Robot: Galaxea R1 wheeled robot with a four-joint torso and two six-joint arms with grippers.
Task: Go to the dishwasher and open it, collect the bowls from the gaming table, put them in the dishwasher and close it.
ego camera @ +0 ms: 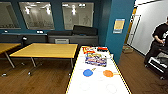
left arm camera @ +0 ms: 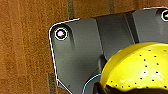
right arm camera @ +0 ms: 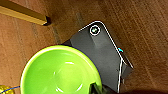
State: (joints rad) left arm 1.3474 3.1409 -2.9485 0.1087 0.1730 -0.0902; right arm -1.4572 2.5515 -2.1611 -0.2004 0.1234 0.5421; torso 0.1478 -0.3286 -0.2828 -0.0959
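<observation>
Two paddles rest on the gaming table (ego camera: 75, 86) in my head view: one blue paddle (ego camera: 87, 72) and one orange paddle (ego camera: 108, 73), side by side but apart, the orange at 3 o'clock from the blue. One yellow bowl (left arm camera: 140, 68) appears large in my left wrist view, dome side toward the camera, speckled with small dark dots. One green bowl (right arm camera: 61, 72) appears large in my right wrist view, open side toward the camera, its inside glossy. Total count: two bowls, one yellow and one green.

Left gripper: a dark part sits against the rim of the yellow bowl, but I cannot tell whether the fingers are clenched or released. Right gripper: a dark part overlaps the rim of the green bowl; again I cannot tell its state. Wooden floor (right arm camera: 150, 37) lies behind both bowls.

At 12 o'clock from the two paddles on the white top lie several colourful packages (ego camera: 96, 59), their printing too blurred to read. One wooden-topped table (ego camera: 47, 50) stands at 10 o'clock from the blue paddle; a second one is cut off at the picture edge. One person (ego camera: 157, 42) stands at 3 o'clock, partly cut off. Both held bowls are cut off by the frame edge.
</observation>
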